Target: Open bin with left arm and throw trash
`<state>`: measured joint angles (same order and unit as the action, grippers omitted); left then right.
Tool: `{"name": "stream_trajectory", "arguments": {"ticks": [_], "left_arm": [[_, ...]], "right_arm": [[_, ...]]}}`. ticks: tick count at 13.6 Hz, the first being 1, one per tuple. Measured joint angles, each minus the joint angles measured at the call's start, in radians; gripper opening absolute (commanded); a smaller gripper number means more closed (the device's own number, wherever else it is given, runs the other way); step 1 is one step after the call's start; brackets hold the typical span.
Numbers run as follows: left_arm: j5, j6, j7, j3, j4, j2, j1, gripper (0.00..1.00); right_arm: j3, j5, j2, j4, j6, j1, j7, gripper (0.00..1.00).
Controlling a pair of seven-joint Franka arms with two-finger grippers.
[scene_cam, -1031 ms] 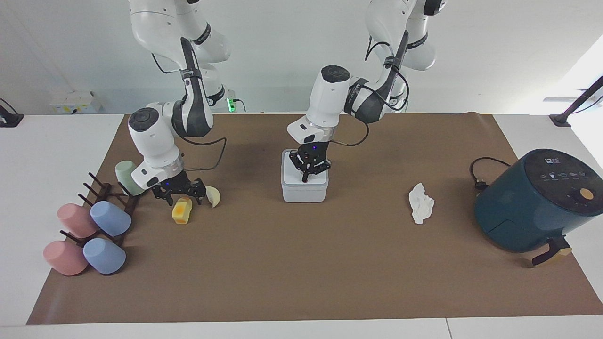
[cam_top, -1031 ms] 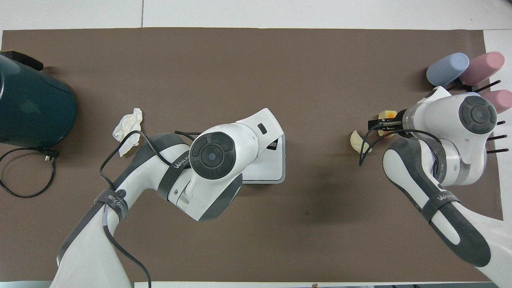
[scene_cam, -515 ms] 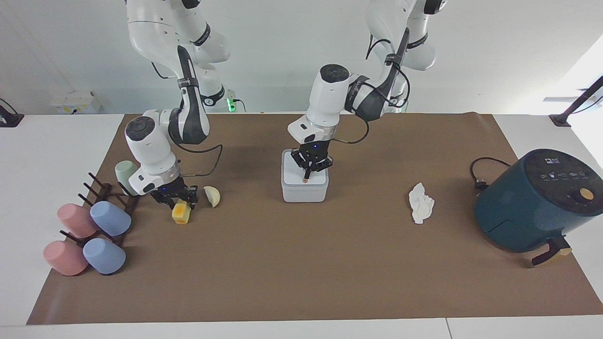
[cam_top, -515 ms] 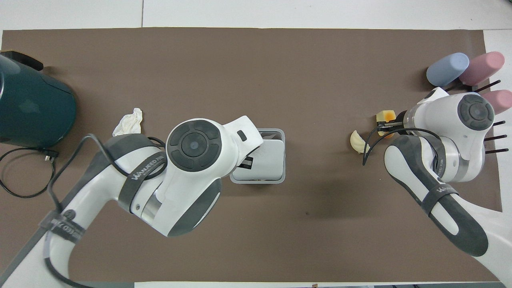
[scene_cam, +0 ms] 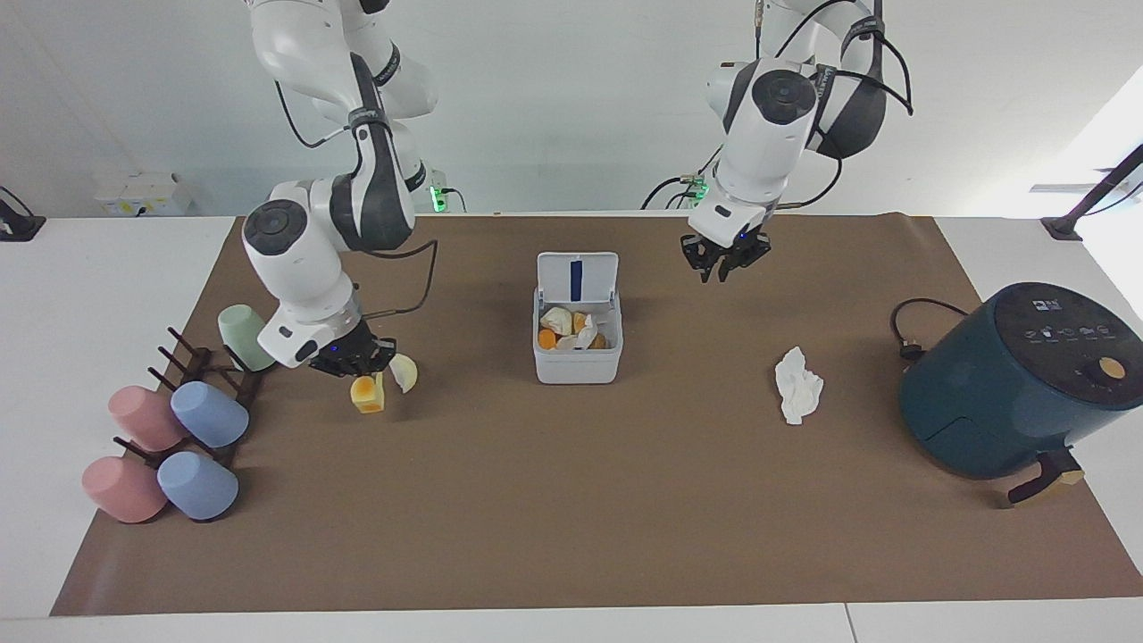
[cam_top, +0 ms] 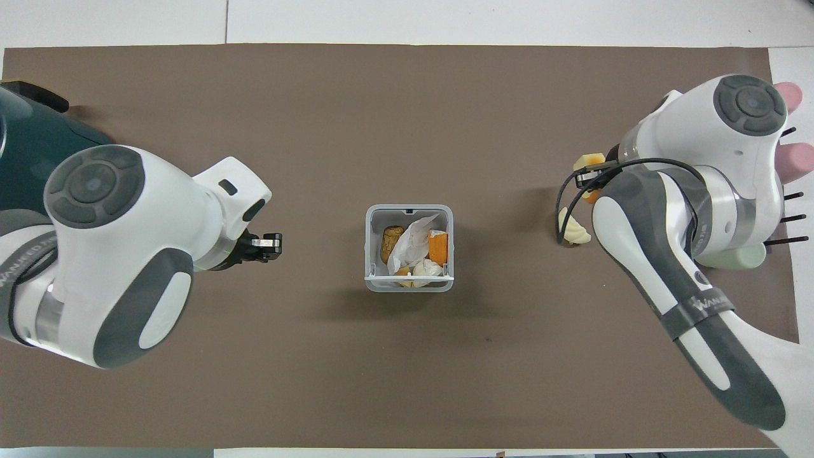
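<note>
The dark teal air fryer (scene_cam: pixel 1018 379) sits at the left-arm end of my brown mat (scene_cam: pixel 571 536), well apart from everything I am working with. At the right-arm end, the pastel cups (scene_cam: pixel 165 446) lie on their rack near the mat's corner.

The bin (scene_cam: pixel 577 344) stands in the middle of the mat with its lid up, blue stripe showing, and scraps already inside. A second ago my left gripper (scene_cam: pixel 725 259) was pressing down on the closed lid; now it is raised over bare mat between the bin and the left-arm end, holding nothing, though I cannot tell how its fingers stand.

My right gripper (scene_cam: pixel 355 359) is clenched on the yellow-orange chunk (scene_cam: pixel 366 393), which has been lifted and carried a little toward the bin since then. It looks spongy and light to me, so I judge a firm pinch across its middle suits it; it should squash rather than slip.

The cream wedge (scene_cam: pixel 404 371) lies on the mat just beside that chunk. It looks stiffer, best taken across its thick end.

The crumpled tissue (scene_cam: pixel 797 384) lies between the bin and the air fryer, where it lay before. It is soft and nearly weightless, I judge, so pinching any raised fold should do.
</note>
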<state>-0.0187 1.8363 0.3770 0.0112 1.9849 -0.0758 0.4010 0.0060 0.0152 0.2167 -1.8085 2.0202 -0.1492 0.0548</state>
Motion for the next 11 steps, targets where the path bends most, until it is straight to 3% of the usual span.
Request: {"name": "stream_trajectory", "arguments": {"ticks": [2, 4, 7, 10, 11], "left_arm": [[0.000, 0.003, -0.066, -0.002, -0.004, -0.008, -0.082, 1.00], [0.000, 0.004, -0.115, -0.005, -0.023, -0.016, -0.154, 1.00], [0.000, -0.007, -0.222, -0.007, -0.091, -0.018, -0.229, 1.00], [0.000, -0.068, -0.282, -0.008, -0.184, -0.016, -0.278, 1.00], [0.000, -0.103, -0.308, -0.008, -0.224, -0.011, -0.292, 1.00]], "right_arm": [[0.006, 0.002, -0.012, 0.108, -0.100, -0.116, 0.193, 0.00], [0.014, 0.007, -0.013, 0.153, -0.116, -0.241, 0.416, 0.00], [0.018, 0.096, -0.004, 0.154, -0.077, -0.351, 0.685, 0.00], [0.018, 0.146, -0.002, 0.102, 0.016, -0.370, 0.762, 0.00], [0.018, 0.155, -0.005, 0.075, 0.056, -0.382, 0.792, 0.04]]}}
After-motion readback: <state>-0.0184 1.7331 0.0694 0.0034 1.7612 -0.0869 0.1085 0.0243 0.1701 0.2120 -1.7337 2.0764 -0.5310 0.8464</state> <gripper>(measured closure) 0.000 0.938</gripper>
